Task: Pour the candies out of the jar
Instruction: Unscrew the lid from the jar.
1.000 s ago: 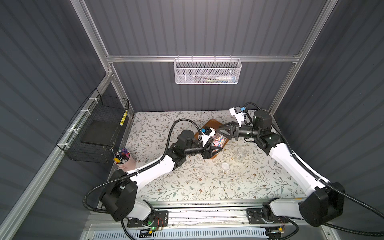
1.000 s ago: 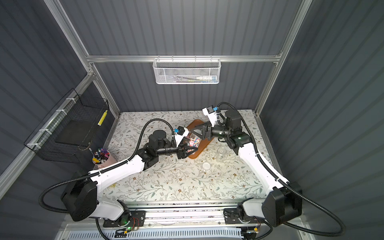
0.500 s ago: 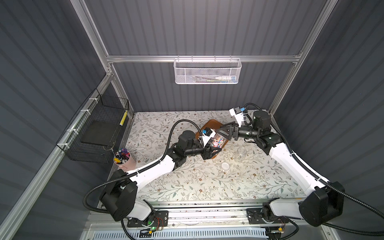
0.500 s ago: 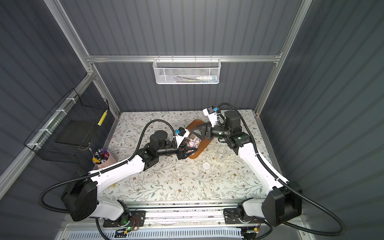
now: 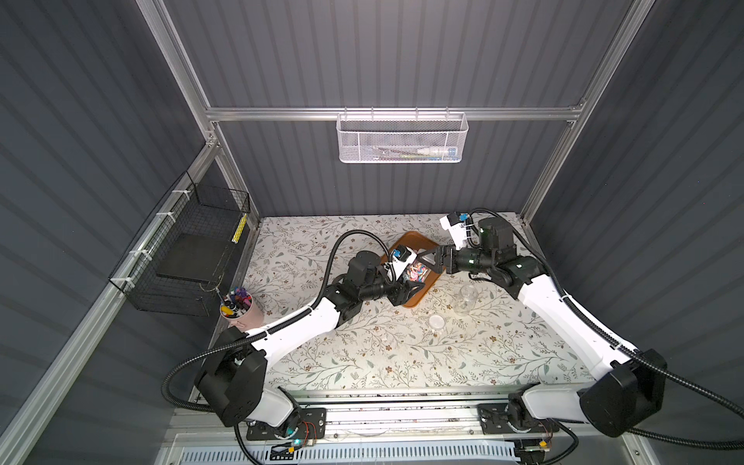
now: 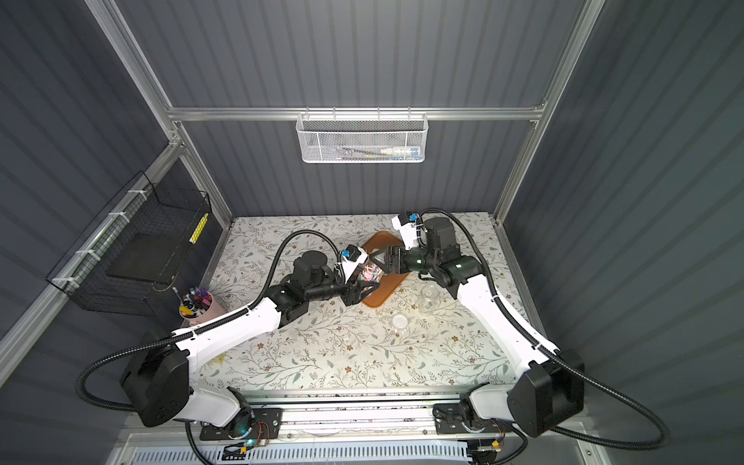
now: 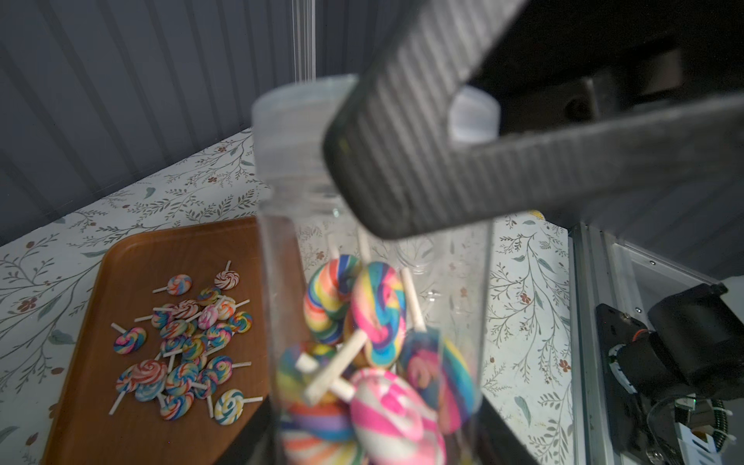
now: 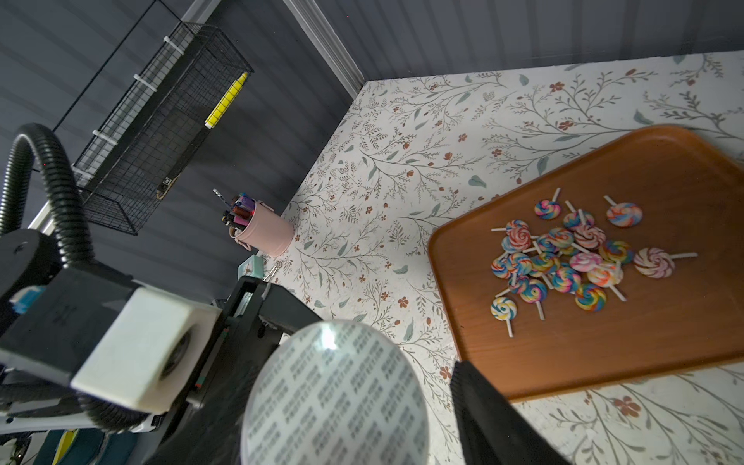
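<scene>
Candies (image 7: 378, 318), little swirly lollipops on white sticks, sit inside the see-through plastic jar (image 7: 455, 261), and its cloudy white lid (image 7: 290, 133) is on. More of them lie in a heap on the brown tray (image 8: 604, 354). The left gripper (image 5: 407, 286) is squeezed tight on the jar and holds it up above the tray. The right gripper (image 5: 423, 259) has one finger on each side of the lid, but I cannot tell if it pinches it. So the step now looks like taking the lid off. Next, I think, the right gripper needs to hold the lid firmly and turn it while the left one stops the jar slipping. Then the jar can tip.
</scene>
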